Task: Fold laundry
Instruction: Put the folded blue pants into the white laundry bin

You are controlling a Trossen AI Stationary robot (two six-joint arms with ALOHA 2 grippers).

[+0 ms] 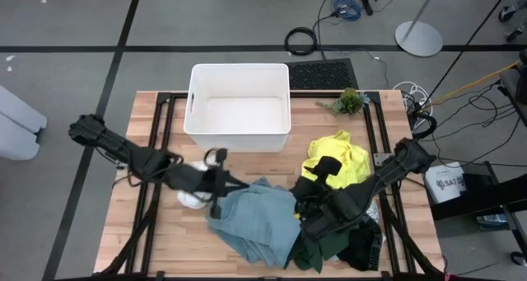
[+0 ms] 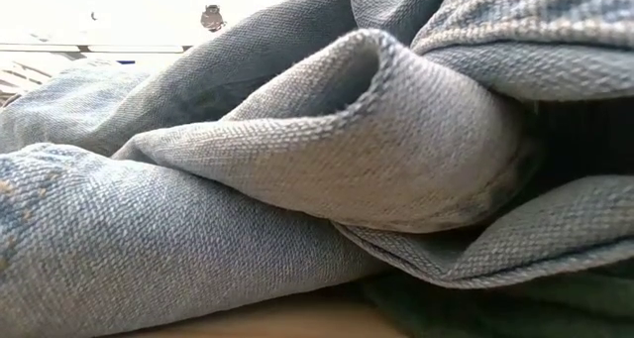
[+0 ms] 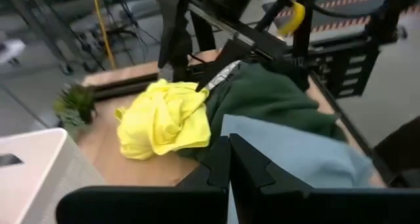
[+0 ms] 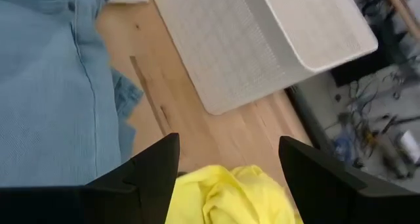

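A light blue cloth (image 1: 255, 219) lies crumpled on the near middle of the table and fills the low view (image 2: 297, 160). A bright yellow cloth (image 1: 342, 153) lies bunched to its right, also in the left wrist view (image 3: 164, 119). A dark green cloth (image 1: 317, 250) and a black cloth (image 1: 362, 248) lie at the near right. A small white cloth (image 1: 194, 200) lies under my left arm. My left gripper (image 1: 235, 182) is shut, at or over the blue cloth's left edge. My right gripper (image 1: 323, 170) is part open, high over the table beside the yellow cloth (image 4: 230, 191). My left gripper points level toward the table's right, its shut fingers (image 3: 252, 168) at or over the light blue cloth's edge. I cannot tell whether they touch it.
A rigid white tub (image 1: 239, 108) stands at the far middle; its near right corner shows in the right wrist view (image 4: 216, 106). A small green plant (image 1: 350, 101) sits at the far right. Bare wood lies at the near left (image 1: 140, 231).
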